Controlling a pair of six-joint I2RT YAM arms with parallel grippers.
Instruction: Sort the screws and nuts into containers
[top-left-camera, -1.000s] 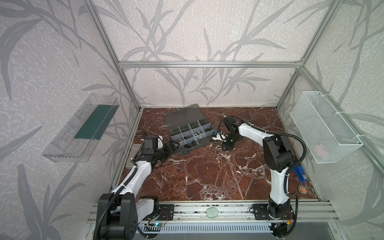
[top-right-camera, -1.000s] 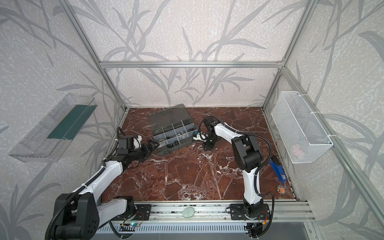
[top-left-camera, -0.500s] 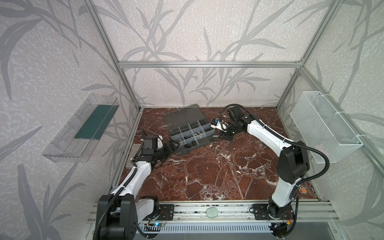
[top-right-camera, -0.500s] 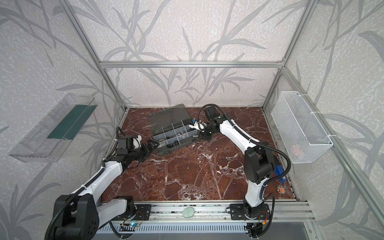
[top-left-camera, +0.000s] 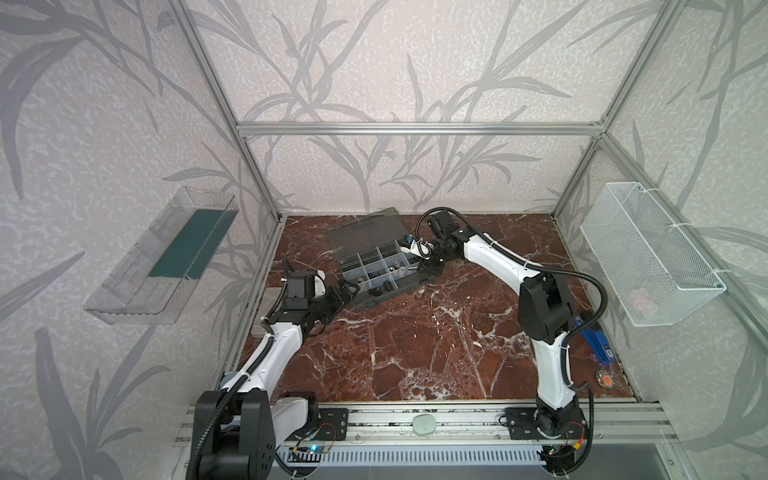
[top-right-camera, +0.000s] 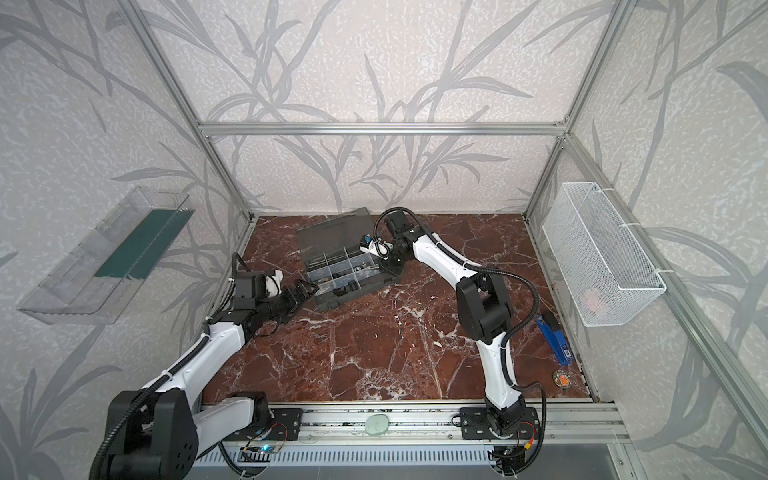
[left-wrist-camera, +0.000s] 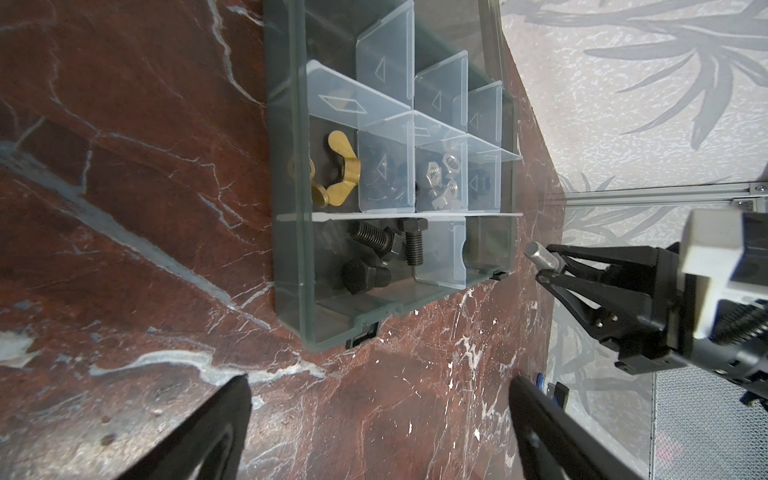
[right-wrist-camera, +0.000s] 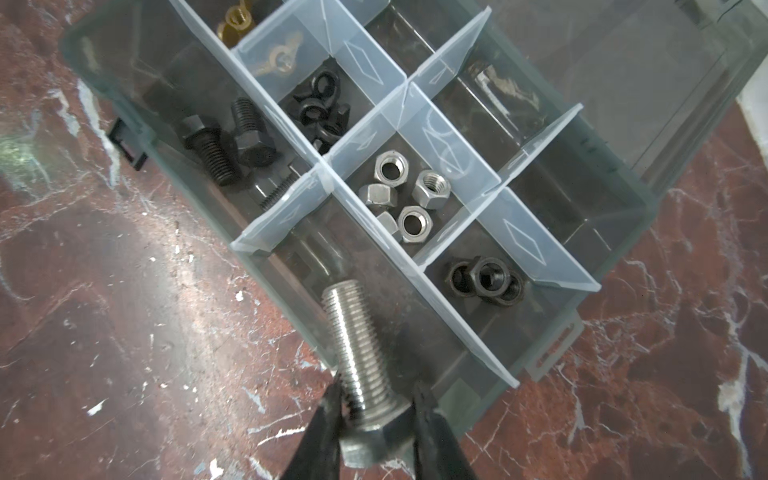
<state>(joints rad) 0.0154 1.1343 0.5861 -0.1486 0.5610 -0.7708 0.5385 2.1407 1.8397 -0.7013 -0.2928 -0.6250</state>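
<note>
Where the red marble table (top-left-camera: 415, 332) ran toward the back wall, the grey organizer case (top-left-camera: 388, 291) lay with its smoky lid (top-left-camera: 365, 230) swung back. The left gripper (left-wrist-camera: 378, 415) hung just short of the case's near corner, jaws wide apart and holding nothing. The right gripper (right-wrist-camera: 376, 399) was clamped on the head of a silver screw (right-wrist-camera: 357, 353), its threaded end pointing at the case's outer row, just at the rim. Black screws (right-wrist-camera: 224, 145) lay in the next cell along. Silver nuts (right-wrist-camera: 407, 195), black nuts (right-wrist-camera: 486, 280) and a brass wing nut (left-wrist-camera: 338, 170) sat in separate cells.
</note>
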